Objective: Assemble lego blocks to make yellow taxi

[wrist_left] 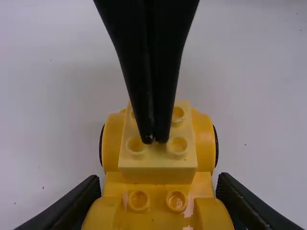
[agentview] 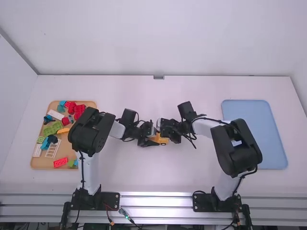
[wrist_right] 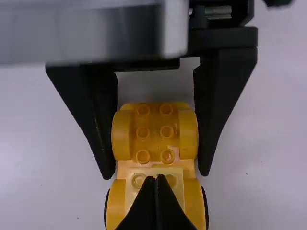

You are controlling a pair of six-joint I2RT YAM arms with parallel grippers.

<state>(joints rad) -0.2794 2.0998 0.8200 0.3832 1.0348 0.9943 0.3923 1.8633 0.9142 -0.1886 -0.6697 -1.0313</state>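
The yellow car body [agentview: 163, 141] is pinched by the left end effector [agentview: 153, 140]. The right end effector [agentview: 168, 131] is pressed together, with the pale yellow block [wrist_left: 158, 161] directly beneath its tips, seated on the body.

the table [agentview: 144, 177] is big, flat n white, w/ tiny dark dots on top. the back wall [agentview: 168, 38] is plain white. white side walls [agentview: 14, 86] stand l & r. shiny grey metal bars [agentview: 158, 201] run along the front edge. light's soft n bright.
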